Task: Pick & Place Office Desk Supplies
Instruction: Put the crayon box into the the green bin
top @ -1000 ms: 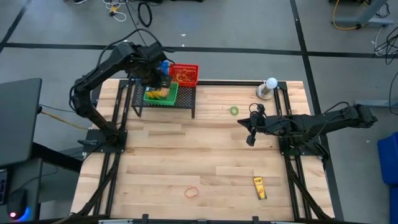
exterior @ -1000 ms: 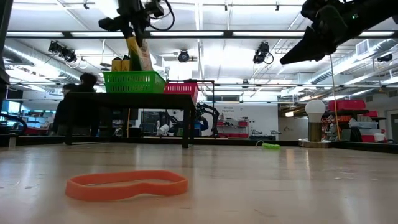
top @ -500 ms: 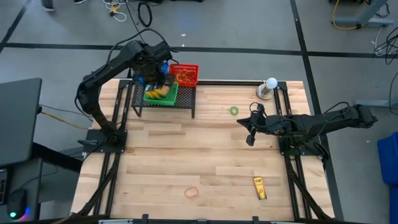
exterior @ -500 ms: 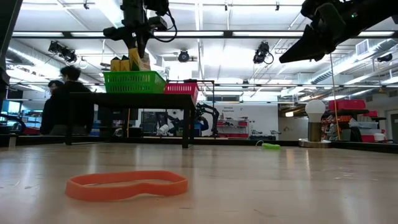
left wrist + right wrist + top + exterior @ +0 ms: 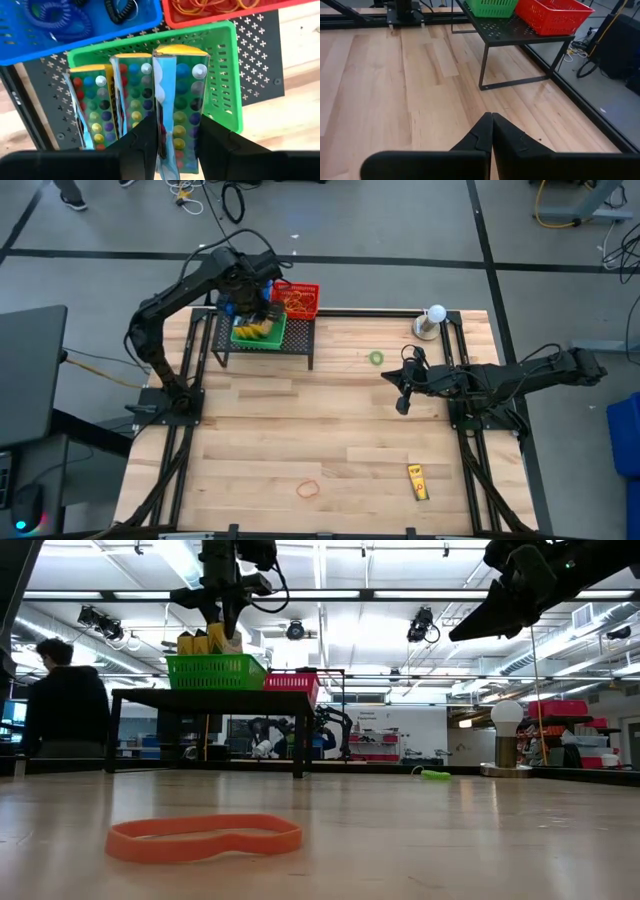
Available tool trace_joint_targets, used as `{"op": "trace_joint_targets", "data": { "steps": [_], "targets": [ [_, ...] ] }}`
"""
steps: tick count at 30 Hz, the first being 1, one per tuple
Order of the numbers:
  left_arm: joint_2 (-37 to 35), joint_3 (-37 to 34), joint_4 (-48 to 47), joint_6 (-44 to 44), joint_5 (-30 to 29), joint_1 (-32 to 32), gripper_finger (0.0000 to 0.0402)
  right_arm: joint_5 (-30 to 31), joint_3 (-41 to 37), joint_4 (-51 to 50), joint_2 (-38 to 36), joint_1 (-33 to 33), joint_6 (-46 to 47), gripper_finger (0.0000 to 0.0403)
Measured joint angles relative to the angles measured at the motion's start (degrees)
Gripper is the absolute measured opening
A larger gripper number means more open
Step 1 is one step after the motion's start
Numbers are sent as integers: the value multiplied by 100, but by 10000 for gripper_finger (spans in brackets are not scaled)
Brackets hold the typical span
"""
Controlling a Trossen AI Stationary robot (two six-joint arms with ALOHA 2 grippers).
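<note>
My left gripper (image 5: 252, 292) hangs over the green basket (image 5: 258, 332) on the black rack and is shut on a crayon box (image 5: 179, 105) with coloured dots and a yellow end. Two more such boxes (image 5: 107, 107) stand beside it in the basket. In the low view the held box (image 5: 220, 638) reaches down into the green basket (image 5: 215, 671). My right gripper (image 5: 403, 398) is shut and hovers above the table's right half, touching nothing. A green band (image 5: 376, 358), an orange band (image 5: 309, 489) and a yellow crayon box (image 5: 417, 481) lie flat on the table. My left gripper pinches the crayon box between its two fingers (image 5: 146, 142), one on each broad side, at the box's upper end (image 5: 176, 145). The fingers come from above, pointing down, along the box. The box stands about upright with its lower end (image 5: 181, 51) inside the green basket, next to the other boxes.
A red basket (image 5: 297, 300) of rubber bands and a blue basket (image 5: 60, 30) of coiled cords sit on the same rack. A white ball on a round base (image 5: 432, 320) stands at the far right corner. A person (image 5: 58, 700) shows beyond the table.
My left gripper has moved a little toward the table's right and gone down over the green basket. The crayon box has come from tilted to nearly upright and sunk deeper among the other boxes. The person behind the table has walked leftward in the low view.
</note>
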Motion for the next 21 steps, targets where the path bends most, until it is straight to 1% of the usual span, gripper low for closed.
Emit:
{"op": "trace_joint_targets", "data": {
  "steps": [11, 16, 21],
  "targets": [
    [40, 2, 0, 60, -67, -39, 119, -20, 0, -99, 0, 1, -5, 11],
    [78, 2, -4, 273, -17, -79, 119, -17, 0, -116, 0, 2, -46, 11],
    [85, 2, 1, 208, -40, -83, 119, -17, 0, -116, 0, 0, -48, 11]
  ]
}}
